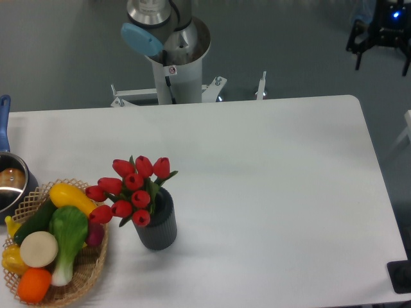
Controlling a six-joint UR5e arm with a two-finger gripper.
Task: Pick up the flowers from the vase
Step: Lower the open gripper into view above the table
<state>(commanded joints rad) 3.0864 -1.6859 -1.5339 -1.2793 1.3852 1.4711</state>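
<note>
The flowers [131, 189], a bunch of red tulip buds with green leaves, stand in the vase [157, 226] and lean up and to the left. The vase is a short dark ribbed cylinder, upright on the white table [270, 192], left of centre near the front. The arm's base [168, 48] shows at the top, behind the table's far edge. The gripper is partly in view at the top right corner.
A wicker basket [83, 273] of toy vegetables sits at the front left, almost touching the flowers. A steel pot with a blue handle [9, 183] is at the left edge. A small black object [401, 277] sits at the front right corner.
</note>
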